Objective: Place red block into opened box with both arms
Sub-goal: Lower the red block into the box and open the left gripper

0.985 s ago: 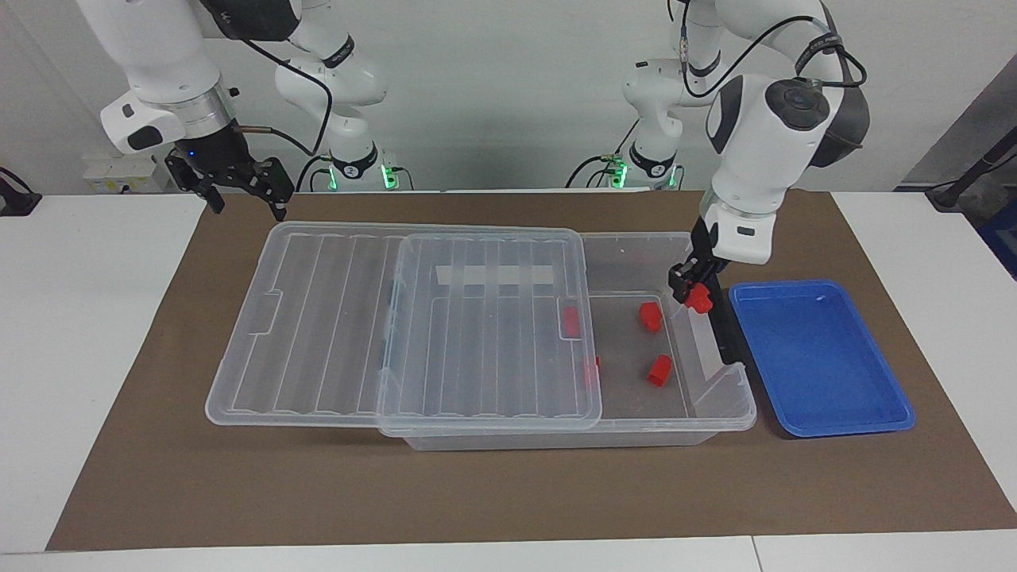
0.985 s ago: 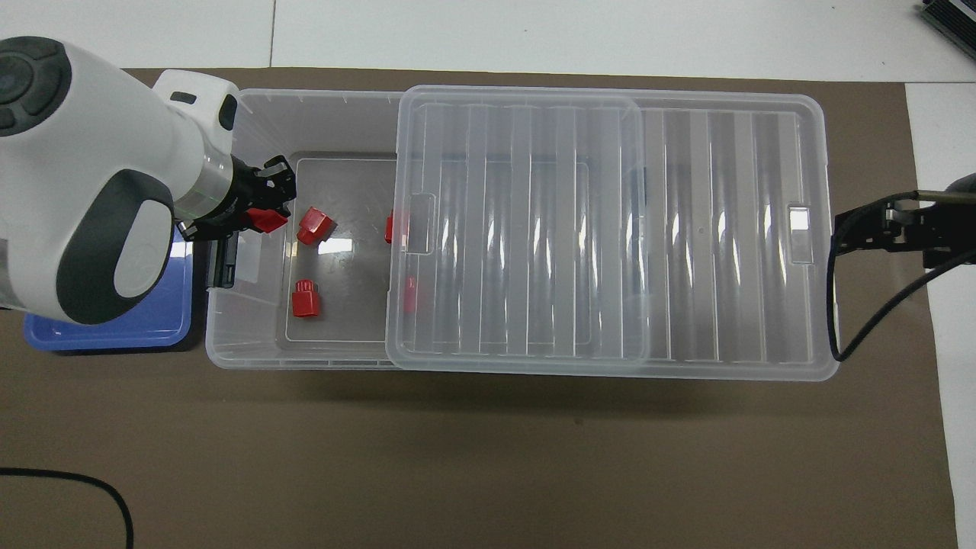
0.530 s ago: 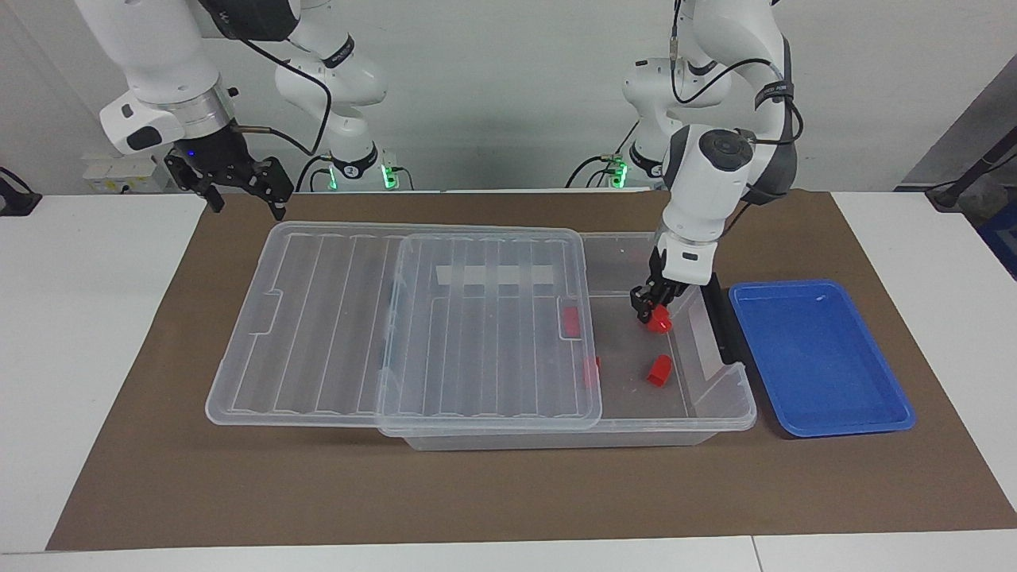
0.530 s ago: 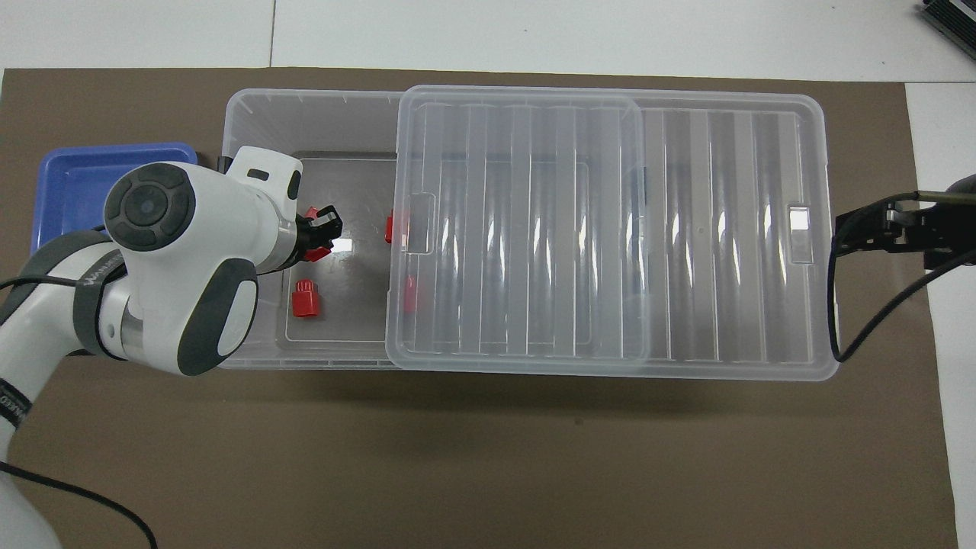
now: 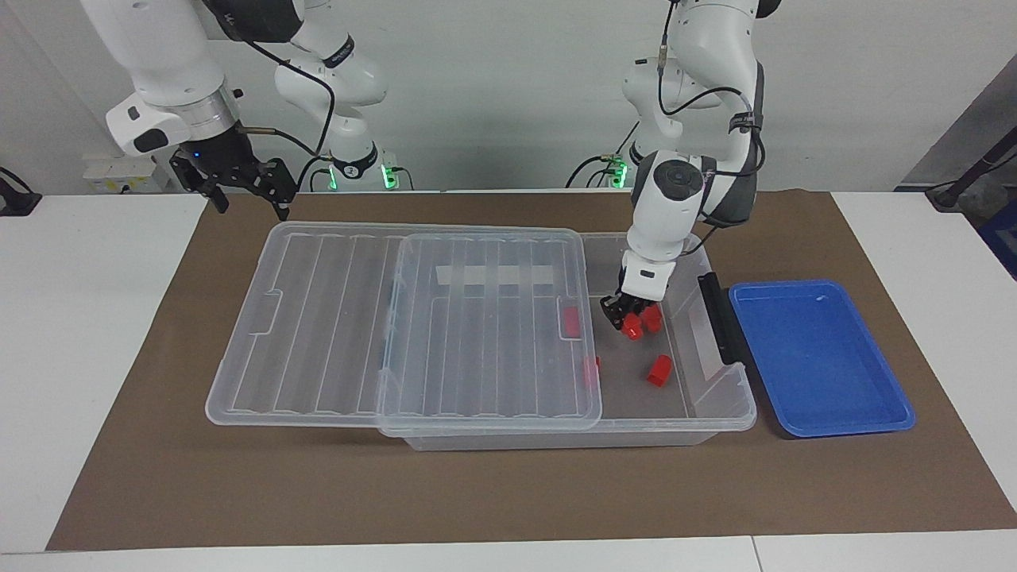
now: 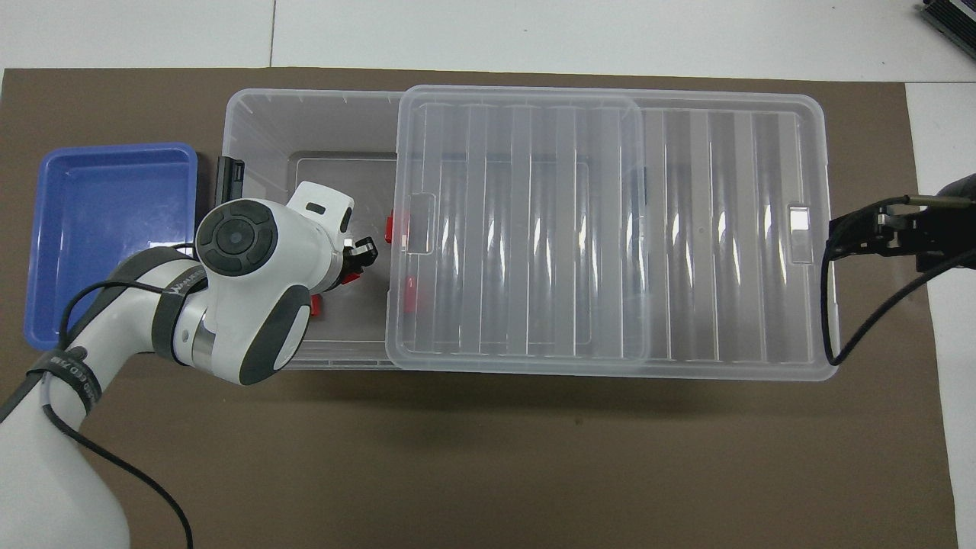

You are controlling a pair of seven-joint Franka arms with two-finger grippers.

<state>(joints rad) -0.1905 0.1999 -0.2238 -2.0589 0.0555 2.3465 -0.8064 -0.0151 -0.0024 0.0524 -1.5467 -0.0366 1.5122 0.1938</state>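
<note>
My left gripper (image 5: 627, 321) reaches down into the uncovered end of the clear box (image 5: 735, 401) and is shut on a red block (image 5: 633, 330), low over the box floor. A second red block (image 5: 653, 317) lies right beside it, and a third (image 5: 659, 370) lies farther from the robots. Two more red blocks (image 5: 570, 320) show through the lid (image 5: 357, 318), which is slid partway toward the right arm's end. In the overhead view the left arm hides most of the gripper (image 6: 361, 255). My right gripper (image 5: 241, 188) hangs open and empty over the mat by the lid's corner.
A shallow blue tray (image 5: 818, 357) sits on the brown mat beside the box at the left arm's end. The box's dark handle (image 5: 719, 318) stands between tray and box floor. The slid lid overhangs the box at the right arm's end.
The left gripper carried the red block from above the box's handle end down into the box, toward the lid. The right gripper barely shifted.
</note>
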